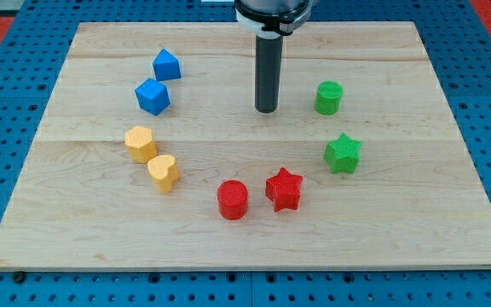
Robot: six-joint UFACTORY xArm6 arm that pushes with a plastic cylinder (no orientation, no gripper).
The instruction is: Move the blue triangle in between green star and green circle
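Note:
The blue triangle [166,65] lies at the upper left of the wooden board [245,239], just above a blue cube [153,96]. The green circle [329,97] sits at the right, with the green star [343,153] below it and a small gap between them. My tip [266,109] rests on the board near the top middle. It is well to the right of the blue triangle and left of the green circle, touching no block.
A yellow hexagon-like block [141,143] and a yellow heart [164,172] lie at the left. A red circle [233,200] and a red star [284,189] sit at the lower middle. A blue pegboard surrounds the board.

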